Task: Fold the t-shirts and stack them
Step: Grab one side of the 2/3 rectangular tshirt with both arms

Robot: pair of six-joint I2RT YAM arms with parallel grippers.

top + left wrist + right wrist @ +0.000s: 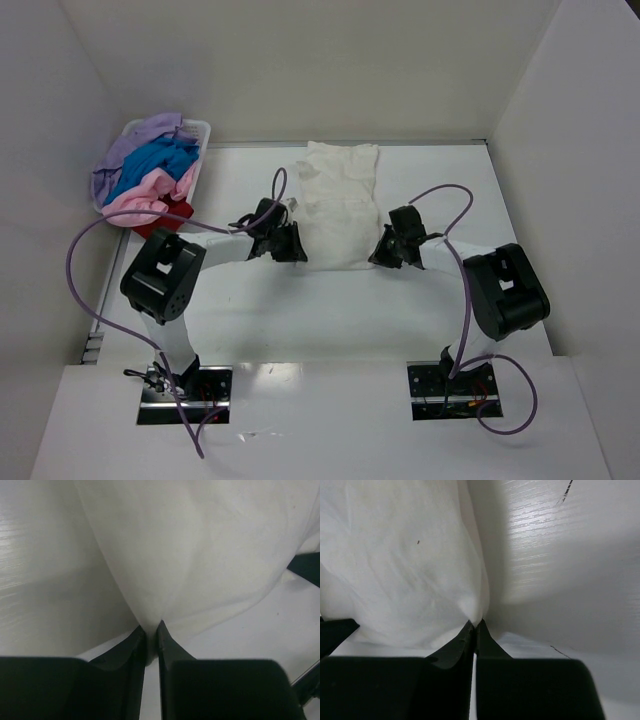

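Top external view shows the cream-white t-shirt (pixel 340 200) lying on the tabletop (pixel 300 315) right of the basket (pixel 207 128), left claw (pixel 290 243) and right claw (pixel 385 250) each clenched on its edge, so the first fold looks in hand, next needing an even joint lift.

1 white plastic basket (pixel 203 128) sits at the white table's (pixel 330 320) far left corner, near the left wall (pixel 50 110)
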